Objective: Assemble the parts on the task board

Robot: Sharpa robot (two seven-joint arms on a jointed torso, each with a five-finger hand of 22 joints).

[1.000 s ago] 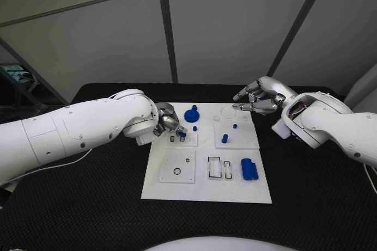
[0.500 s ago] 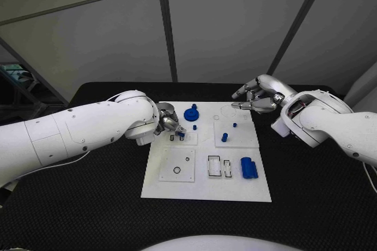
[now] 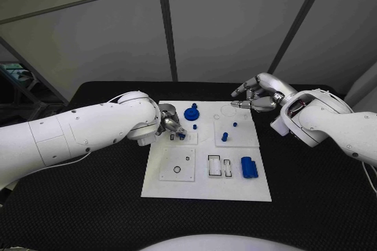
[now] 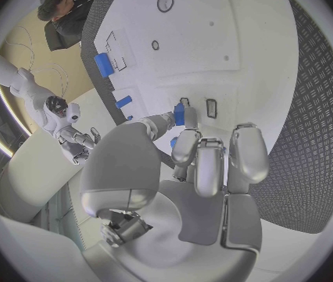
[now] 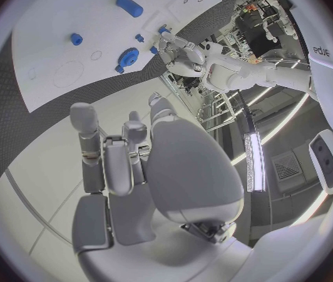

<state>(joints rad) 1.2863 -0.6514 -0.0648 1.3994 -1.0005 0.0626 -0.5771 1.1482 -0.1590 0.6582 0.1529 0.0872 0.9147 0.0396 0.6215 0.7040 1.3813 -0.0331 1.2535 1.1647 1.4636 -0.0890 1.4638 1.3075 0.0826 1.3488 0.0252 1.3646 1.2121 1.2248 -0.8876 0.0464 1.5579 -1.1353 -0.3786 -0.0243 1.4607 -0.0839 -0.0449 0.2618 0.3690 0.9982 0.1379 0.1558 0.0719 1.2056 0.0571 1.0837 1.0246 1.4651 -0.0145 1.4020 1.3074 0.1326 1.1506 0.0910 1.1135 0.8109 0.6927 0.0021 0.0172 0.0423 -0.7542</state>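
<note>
Left hand [image 3: 169,126] stayed over board's upper-left, arm shifted slightly | pinches small blue part [image 4: 179,114] above task board [image 3: 206,192] | right hand [image 3: 255,96] hovers empty, fingers apart | risk: part tilts, misses slot [image 4: 211,108]

Even, fairly bright overhead light falls on the black table [image 3: 94,207] in the head view, with the white task board [image 3: 206,188] rendered cleanly and only faint, soft shadows under the arms. The left hand [image 3: 170,126] is evenly lit and reads clearly. The wrist views bend straight edges into curves, with a dark vignette round each circle; the board's far rim [image 4: 237,19] is nearly blown out to white. Ceiling strip lights [image 5: 254,163] glare in the right wrist view, and soft highlights lie on the right hand [image 5: 147,163]
</note>
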